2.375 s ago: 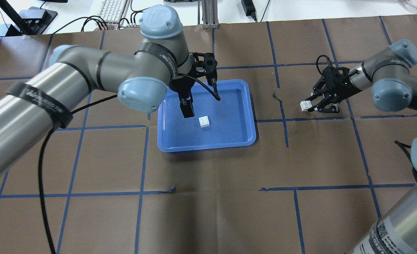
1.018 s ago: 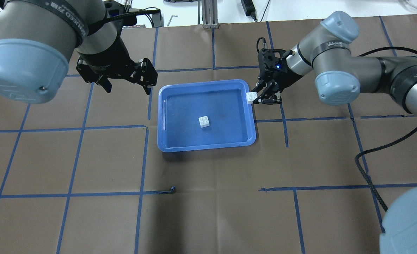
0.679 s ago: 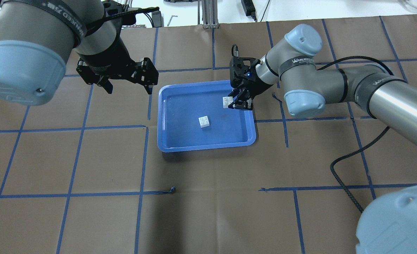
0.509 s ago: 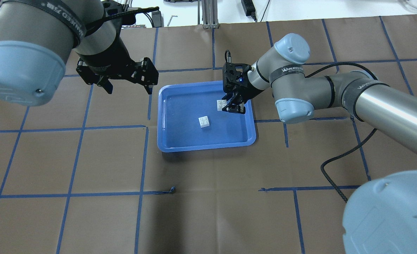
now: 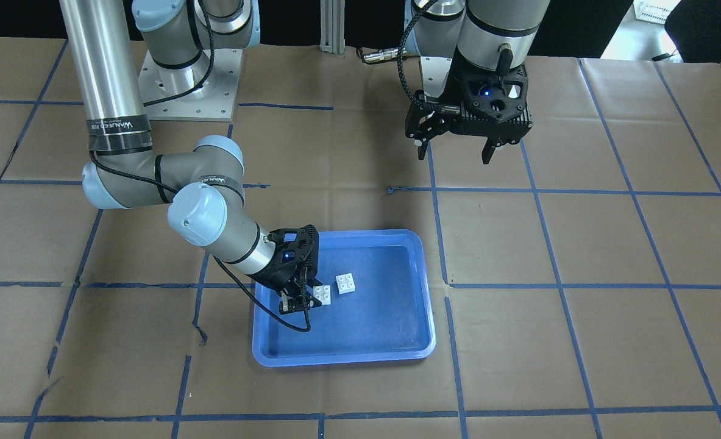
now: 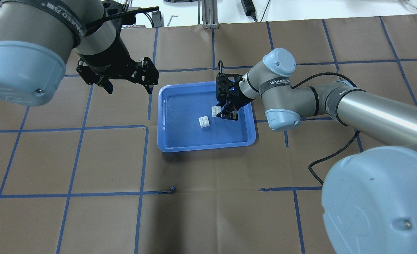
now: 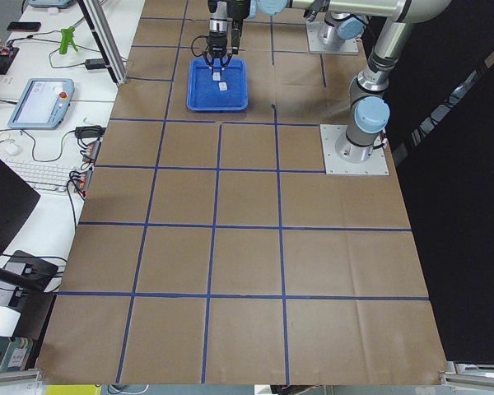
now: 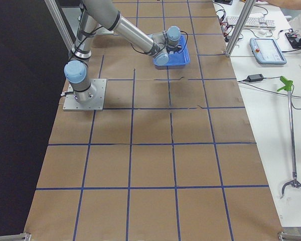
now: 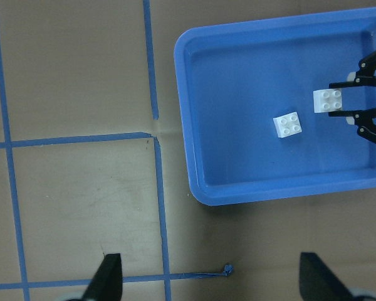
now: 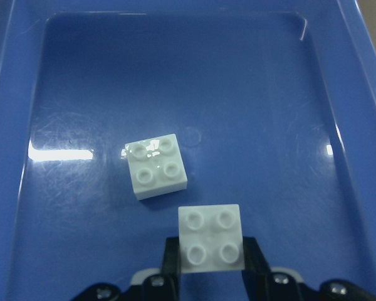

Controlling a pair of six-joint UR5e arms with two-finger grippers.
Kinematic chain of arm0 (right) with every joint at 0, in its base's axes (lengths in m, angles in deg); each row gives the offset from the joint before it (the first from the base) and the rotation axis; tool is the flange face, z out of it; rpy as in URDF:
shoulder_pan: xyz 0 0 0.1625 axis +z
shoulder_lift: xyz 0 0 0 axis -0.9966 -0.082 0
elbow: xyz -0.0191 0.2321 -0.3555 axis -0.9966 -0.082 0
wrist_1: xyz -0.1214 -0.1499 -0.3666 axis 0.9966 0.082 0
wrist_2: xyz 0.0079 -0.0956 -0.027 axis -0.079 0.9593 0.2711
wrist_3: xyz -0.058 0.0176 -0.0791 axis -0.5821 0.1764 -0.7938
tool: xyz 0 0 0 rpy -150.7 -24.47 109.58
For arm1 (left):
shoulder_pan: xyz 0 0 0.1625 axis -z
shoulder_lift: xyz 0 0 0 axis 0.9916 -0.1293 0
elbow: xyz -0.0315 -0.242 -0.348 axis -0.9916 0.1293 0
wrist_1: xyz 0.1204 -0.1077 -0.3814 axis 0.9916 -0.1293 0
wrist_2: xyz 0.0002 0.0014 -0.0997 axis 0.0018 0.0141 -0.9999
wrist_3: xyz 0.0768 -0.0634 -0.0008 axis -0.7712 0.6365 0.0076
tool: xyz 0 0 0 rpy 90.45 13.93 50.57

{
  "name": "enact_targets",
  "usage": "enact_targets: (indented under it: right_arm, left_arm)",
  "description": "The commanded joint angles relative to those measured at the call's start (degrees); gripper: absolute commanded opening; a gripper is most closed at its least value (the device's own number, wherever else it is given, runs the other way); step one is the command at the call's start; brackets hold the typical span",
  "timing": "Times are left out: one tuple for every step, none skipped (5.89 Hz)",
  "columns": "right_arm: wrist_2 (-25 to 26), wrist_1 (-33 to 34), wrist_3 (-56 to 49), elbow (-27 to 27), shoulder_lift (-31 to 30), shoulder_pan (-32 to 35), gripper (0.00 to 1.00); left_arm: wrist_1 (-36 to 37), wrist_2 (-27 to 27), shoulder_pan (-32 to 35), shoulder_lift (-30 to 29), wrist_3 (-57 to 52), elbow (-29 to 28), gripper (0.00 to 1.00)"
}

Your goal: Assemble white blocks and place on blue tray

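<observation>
The blue tray [image 6: 208, 147] lies at mid-table, also in the front view [image 5: 342, 360]. One white block [image 6: 204, 121] lies studs up on its floor [image 5: 345, 283]. My right gripper [image 6: 226, 113] is shut on the second white block [image 6: 215, 110] and holds it studs up low over the tray, just right of and behind the loose one, apart from it. The right wrist view shows the held block [image 10: 211, 238] between the fingers and the loose block [image 10: 156, 165] ahead. My left gripper [image 6: 128, 90] is open and empty, high over the table left of the tray [image 5: 454, 155].
Brown paper with a blue tape grid covers the table. The arm bases stand at the robot's side [image 5: 183, 85]. A keyboard and cables lie beyond the far edge [image 7: 41, 173]. The left wrist view looks down on the tray's left rim [image 9: 182, 113] and both blocks.
My right gripper carried its white block from the table on the right, over the tray's rim, to beside the loose block. My left gripper pulled out of the tray and now holds still.
</observation>
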Motion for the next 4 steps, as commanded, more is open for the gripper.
enact_targets:
  right_arm:
    - [0.07,0.00,1.03,0.43,0.38,0.64,0.22]
    - [0.16,0.08,2.17,0.69,0.38,2.12,0.22]
    - [0.42,0.08,2.79,0.70,0.29,2.40,0.22]
    - [0.43,0.08,2.80,0.70,0.29,2.40,0.22]
  left_arm:
    - [0.00,-0.01,0.00,-0.01,0.00,-0.01,0.99]
    - [0.00,-0.01,0.00,0.08,0.00,-0.01,0.99]
    - [0.00,-0.01,0.00,0.08,0.00,-0.01,0.99]
    - [0.00,-0.01,0.00,0.08,0.00,-0.01,0.99]
